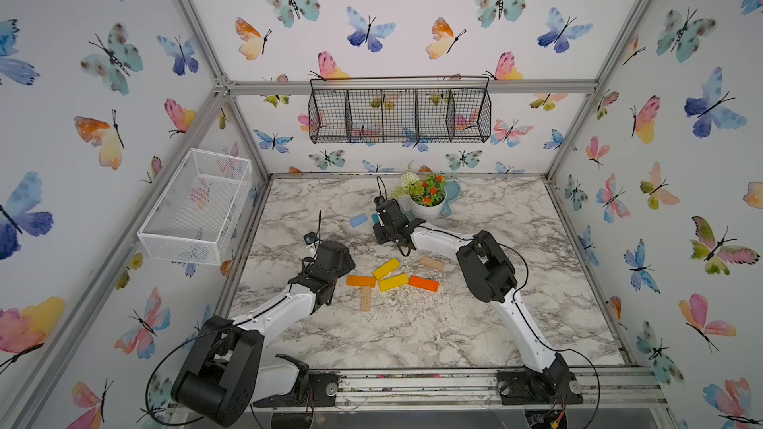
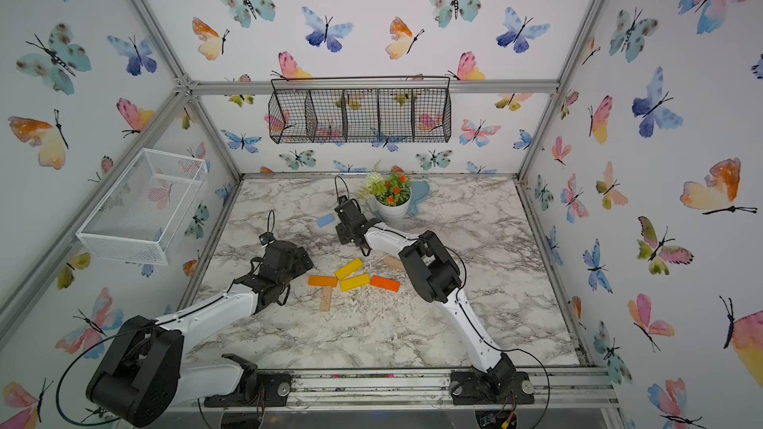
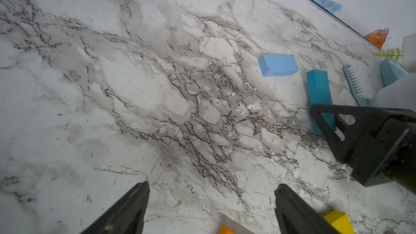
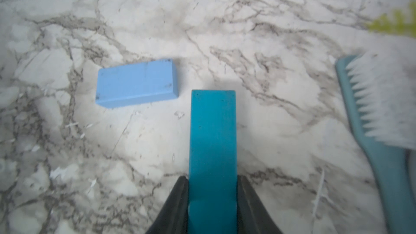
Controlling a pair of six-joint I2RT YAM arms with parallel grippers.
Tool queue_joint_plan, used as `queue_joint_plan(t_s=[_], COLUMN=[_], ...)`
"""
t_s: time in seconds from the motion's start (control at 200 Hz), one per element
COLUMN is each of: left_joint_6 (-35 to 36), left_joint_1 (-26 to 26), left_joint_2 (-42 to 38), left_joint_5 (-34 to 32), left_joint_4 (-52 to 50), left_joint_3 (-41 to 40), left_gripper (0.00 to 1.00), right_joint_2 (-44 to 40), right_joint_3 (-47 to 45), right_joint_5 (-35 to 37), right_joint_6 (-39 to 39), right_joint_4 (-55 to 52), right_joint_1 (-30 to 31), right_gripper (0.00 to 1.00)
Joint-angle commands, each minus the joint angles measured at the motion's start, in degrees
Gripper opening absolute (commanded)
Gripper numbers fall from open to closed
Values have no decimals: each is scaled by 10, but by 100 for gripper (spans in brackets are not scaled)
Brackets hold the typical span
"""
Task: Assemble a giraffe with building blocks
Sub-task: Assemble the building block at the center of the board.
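Right wrist view shows right pincer (image 4: 212, 177) pinching teal block (image 4: 212, 131); left pincer (image 3: 212, 185) spread.

marble table (image 1: 454, 323): white crumbs all over | white flower pot (image 1: 427, 209) at the back, orange blooms | blue scoop (image 1: 453, 193) peeking out behind it | teal brush (image 4: 380, 118) flat beside the pot | black wire basket (image 1: 399, 115) on back wall | white mesh basket (image 1: 194, 208) on my left

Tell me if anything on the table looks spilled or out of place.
Small white flakes litter the marble table around the orange blocks and yellow blocks, like spilled shavings or a chipping surface. A teal brush lies beside the flower pot.
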Motion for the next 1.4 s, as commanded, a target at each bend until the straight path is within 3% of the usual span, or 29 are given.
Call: queue_joint_plan(t_s=[0.0, 0.165, 0.791, 1.096, 1.262, 1.397], left_joint_6=[-3, -2, 2, 3, 3, 5], left_joint_1=[3, 4, 4, 4, 4, 4], left_joint_2=[-6, -22, -37, -36, -37, -34], left_joint_5=[-23, -33, -44, -45, -45, -43], left_joint_4=[-15, -16, -25, -32, -33, -35], left_joint_3=[7, 0, -5, -2, -3, 1], left_gripper=[91, 91, 91, 91, 91, 91], right_joint_2=[37, 61, 47, 28, 18, 10], right_joint_3=[52, 90, 57, 12, -8, -32], right_joint_5=[28, 10, -13, -9, -11, -14], right_joint_6=[5, 9, -7, -5, -14, -13], right_joint_4=[-25, -33, -26, -18, -16, 0], right_joint_1=[-1, -1, -1, 0, -1, 0], right_gripper=[21, 21, 36, 49, 47, 32])
